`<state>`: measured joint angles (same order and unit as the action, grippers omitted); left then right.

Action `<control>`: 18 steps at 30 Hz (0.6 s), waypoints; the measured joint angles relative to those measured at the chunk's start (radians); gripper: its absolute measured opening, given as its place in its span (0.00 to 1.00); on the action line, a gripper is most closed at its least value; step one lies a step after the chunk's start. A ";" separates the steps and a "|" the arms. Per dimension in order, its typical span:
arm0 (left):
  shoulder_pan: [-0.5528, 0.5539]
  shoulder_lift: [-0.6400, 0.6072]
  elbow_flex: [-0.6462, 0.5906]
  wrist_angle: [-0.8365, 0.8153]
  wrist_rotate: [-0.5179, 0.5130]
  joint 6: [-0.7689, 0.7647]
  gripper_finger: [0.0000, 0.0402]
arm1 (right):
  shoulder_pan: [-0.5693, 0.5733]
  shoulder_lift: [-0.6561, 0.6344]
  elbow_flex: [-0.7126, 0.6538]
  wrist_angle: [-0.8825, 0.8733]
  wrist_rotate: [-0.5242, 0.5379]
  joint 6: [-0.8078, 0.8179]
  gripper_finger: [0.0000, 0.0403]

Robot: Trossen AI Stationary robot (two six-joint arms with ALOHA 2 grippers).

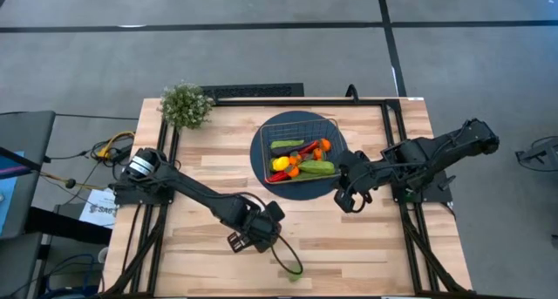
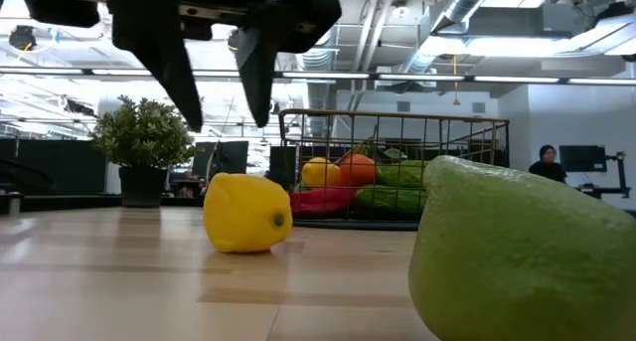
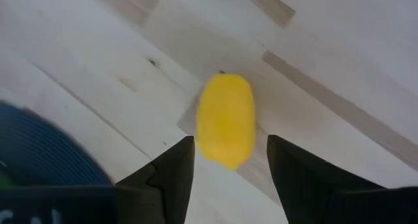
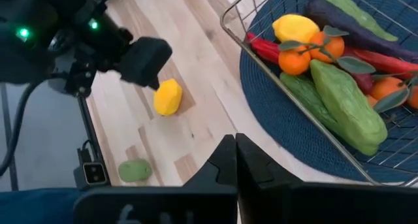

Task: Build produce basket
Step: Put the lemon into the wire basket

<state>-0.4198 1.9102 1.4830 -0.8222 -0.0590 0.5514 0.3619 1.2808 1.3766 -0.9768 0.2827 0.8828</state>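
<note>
In the high view, your left gripper (image 1: 247,237) hangs lower centre, the basket (image 1: 301,118) upper centre. Low view: its open fingers sit above the lemon (image 2: 247,213), centre-left. Left wrist view: descend skewed and it rolls. Right gripper (image 4: 234,160) rests closed.

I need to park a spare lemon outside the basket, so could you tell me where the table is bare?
Bare wood lies between the plant and the blue mat, and along the front edge under the right gripper. It is crowded around the left gripper, lemon and lime.

lemons (image 4: 168,96): 2 | limes (image 4: 134,170): 1 | basket (image 4: 230,23): 1 | plant (image 1: 185,105): 1
</note>
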 joint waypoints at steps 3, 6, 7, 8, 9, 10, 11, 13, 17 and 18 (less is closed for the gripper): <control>0.001 0.000 0.000 0.030 -0.001 -0.004 0.47 | 0.000 0.000 0.000 0.015 0.019 0.010 0.01; 0.000 0.000 0.000 0.038 0.001 -0.002 0.50 | 0.000 0.000 0.000 0.060 0.031 0.010 0.01; -0.001 0.000 0.000 0.036 0.001 0.004 0.51 | 0.000 0.000 0.000 0.071 0.031 0.010 0.01; -0.001 0.000 0.000 0.035 0.003 0.009 0.52 | 0.000 0.000 0.000 0.084 0.032 0.010 0.01; -0.002 0.000 0.000 0.033 0.005 0.019 0.53 | 0.000 0.000 0.000 0.096 0.037 0.010 0.01; -0.002 0.000 0.000 0.030 0.010 0.037 0.54 | 0.000 0.000 0.000 0.104 0.046 0.010 0.01; -0.002 0.003 0.000 0.029 0.011 0.056 0.55 | 0.001 0.000 0.000 0.108 0.058 0.010 0.01; -0.002 0.008 0.000 0.038 0.011 0.097 0.57 | 0.004 0.000 0.000 0.114 0.071 0.010 0.01; 0.006 0.028 0.002 0.058 0.014 0.145 0.58 | 0.004 0.001 0.000 0.133 0.085 0.009 0.01; 0.006 0.036 0.001 0.047 0.017 0.153 0.58 | 0.004 0.001 0.000 0.139 0.084 0.009 0.01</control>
<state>-0.4135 1.9462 1.4837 -0.7748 -0.0424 0.7047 0.3656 1.2816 1.3766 -0.8375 0.3672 0.8921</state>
